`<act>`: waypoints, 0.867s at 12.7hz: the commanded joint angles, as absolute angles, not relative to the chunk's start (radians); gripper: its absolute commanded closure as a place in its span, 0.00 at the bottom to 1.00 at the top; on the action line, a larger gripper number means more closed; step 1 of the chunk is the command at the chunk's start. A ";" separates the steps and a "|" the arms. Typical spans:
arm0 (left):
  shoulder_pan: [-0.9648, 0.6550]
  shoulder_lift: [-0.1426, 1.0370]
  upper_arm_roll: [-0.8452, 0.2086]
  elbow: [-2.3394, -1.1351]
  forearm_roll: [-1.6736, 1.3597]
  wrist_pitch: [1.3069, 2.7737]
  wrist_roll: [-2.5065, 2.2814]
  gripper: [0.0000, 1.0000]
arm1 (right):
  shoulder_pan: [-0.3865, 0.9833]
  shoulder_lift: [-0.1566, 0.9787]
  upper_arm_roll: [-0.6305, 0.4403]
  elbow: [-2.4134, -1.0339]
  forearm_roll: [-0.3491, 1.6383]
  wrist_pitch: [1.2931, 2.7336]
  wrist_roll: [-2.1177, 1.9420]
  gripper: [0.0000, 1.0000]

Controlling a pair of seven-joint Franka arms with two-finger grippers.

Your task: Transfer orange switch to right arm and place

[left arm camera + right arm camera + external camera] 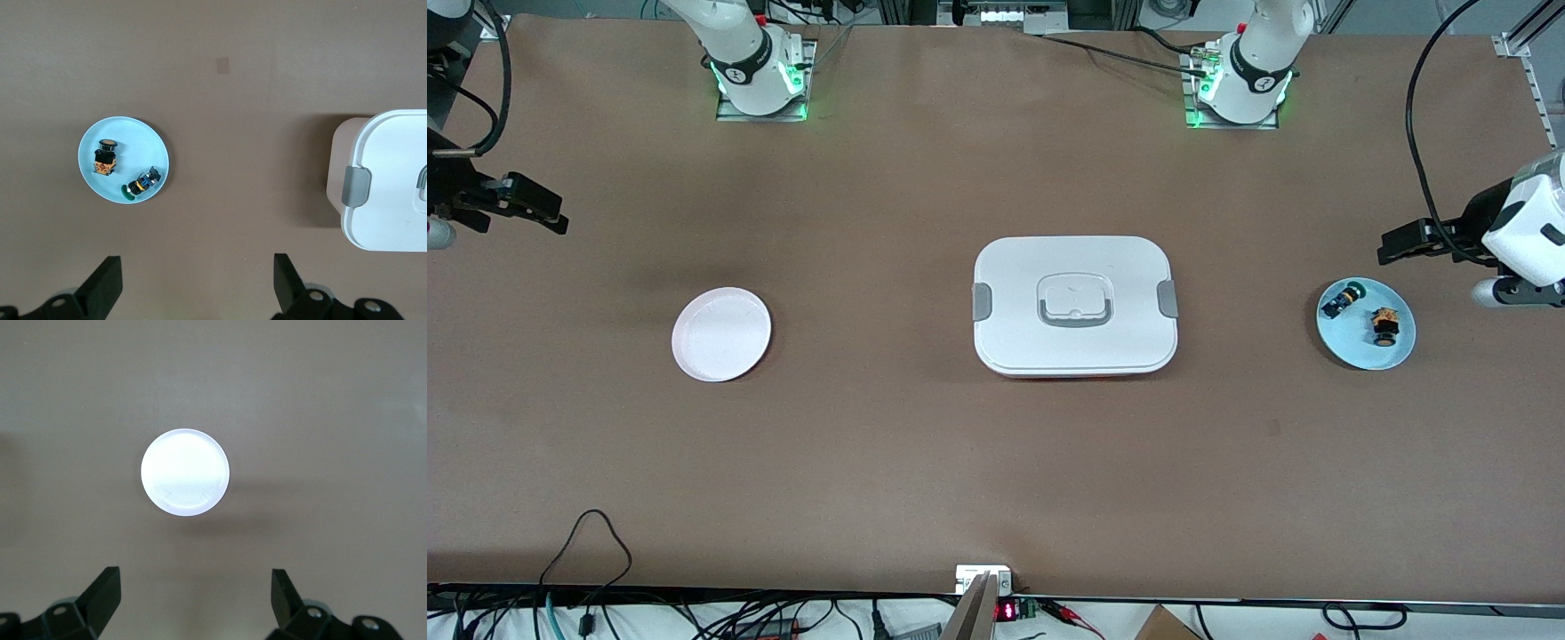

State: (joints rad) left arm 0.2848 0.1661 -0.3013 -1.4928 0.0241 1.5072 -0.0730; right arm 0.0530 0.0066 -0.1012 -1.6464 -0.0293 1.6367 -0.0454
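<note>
Brown paper covers the whole surface [925,444], and in the front view a white rectangular lidded plastic box [1075,305] sits mid-table, likely a divider between the two arms' zones. Toward the left arm's end, a pale blue round plate [1352,351] carries the tiny orange-and-black switch with a round black end [1384,326], with a small blue-and-black part with a green tip [1343,300] beside it on the same plate, so the pick-up stock is grouped within that arm's reach. The left gripper [1389,245] hangs just off the plate's rim, toward the bases, and holds nothing. Toward the right arm's end lies an empty white round plate [721,333], probably the drop spot; the right gripper [559,220] waits above the surface well apart from it. In the left wrist view the left gripper [196,283] has its jaws spread wide and released, and the orange switch [104,160] lies ahead of them on the blue plate [90,177], nearer one jaw than the other, apart from the blue part [141,185]; I judge the arm must shift to centre it. In the right wrist view the right gripper [195,600] is likewise spread and empty, with the white plate [185,471] ahead, roughly centred between the jaws.
</note>
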 commanded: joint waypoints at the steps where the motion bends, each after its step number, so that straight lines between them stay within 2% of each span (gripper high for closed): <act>1: 0.291 0.169 -0.288 -1.505 0.008 1.506 -0.039 0.00 | 0.054 0.009 -0.101 -1.626 -0.015 1.621 -0.060 0.00; 4: 0.336 0.205 -0.287 -1.537 0.012 1.525 0.215 0.00 | 0.052 0.009 -0.103 -1.626 -0.015 1.621 -0.060 0.00; 11: 0.457 0.288 -0.287 -1.710 0.104 1.810 0.864 0.00 | 0.052 0.011 -0.103 -1.618 -0.015 1.621 -0.060 0.00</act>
